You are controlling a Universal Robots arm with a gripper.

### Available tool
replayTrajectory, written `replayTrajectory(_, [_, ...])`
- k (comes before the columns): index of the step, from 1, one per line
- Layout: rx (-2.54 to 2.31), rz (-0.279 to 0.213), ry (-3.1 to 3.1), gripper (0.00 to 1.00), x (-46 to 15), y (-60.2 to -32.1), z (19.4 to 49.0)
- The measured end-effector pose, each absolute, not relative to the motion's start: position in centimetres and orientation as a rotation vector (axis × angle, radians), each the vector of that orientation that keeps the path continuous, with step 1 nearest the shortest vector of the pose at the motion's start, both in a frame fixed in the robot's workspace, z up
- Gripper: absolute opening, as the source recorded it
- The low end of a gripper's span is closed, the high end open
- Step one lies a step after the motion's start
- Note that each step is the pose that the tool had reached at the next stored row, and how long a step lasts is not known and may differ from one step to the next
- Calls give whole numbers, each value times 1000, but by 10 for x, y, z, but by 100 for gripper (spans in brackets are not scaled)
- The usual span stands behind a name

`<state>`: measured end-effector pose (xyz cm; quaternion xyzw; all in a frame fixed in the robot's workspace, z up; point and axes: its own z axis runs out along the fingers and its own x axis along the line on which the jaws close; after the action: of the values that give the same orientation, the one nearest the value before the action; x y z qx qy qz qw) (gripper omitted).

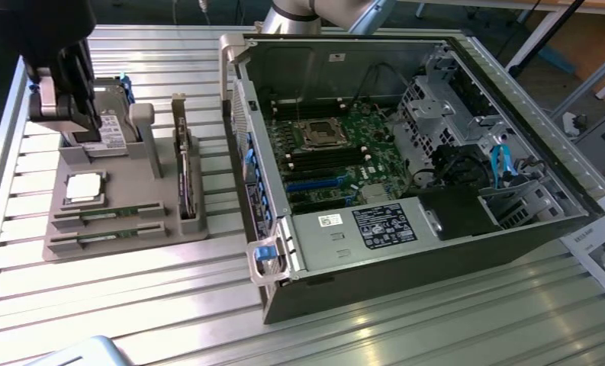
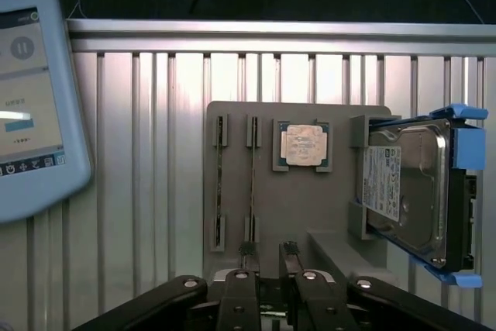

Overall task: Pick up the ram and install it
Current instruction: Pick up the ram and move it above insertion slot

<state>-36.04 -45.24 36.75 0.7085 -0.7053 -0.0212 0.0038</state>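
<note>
Grey plastic formed the fixture (image 1: pixel 129 183) at the exterior view's left. The gripper (image 2: pixel 270 257) hung above it, its fingers (image 2: pixel 239 300) spread with nothing between them. The ram (image 1: pixel 109 213) sat low in the fixture's slots, under and ahead of the fingers and clear of them. Its long axis ran across the exterior view and, in the wrist view, pointed toward the gripper, one stick nearly in line with a finger. There were two ram sticks, side by side. One silver-topped processor (image 1: pixel 85 187) lay just beyond them, and one hard drive (image 1: pixel 109 130) beyond that. One expansion card (image 1: pixel 185 175) stood on edge farther right. One open computer case (image 1: pixel 404 271) followed, well apart from the ram.
</note>
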Motion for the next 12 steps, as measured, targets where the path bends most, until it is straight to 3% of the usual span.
replayTrajectory(12, [2220,-66,-2210,25,-361,-463,347])
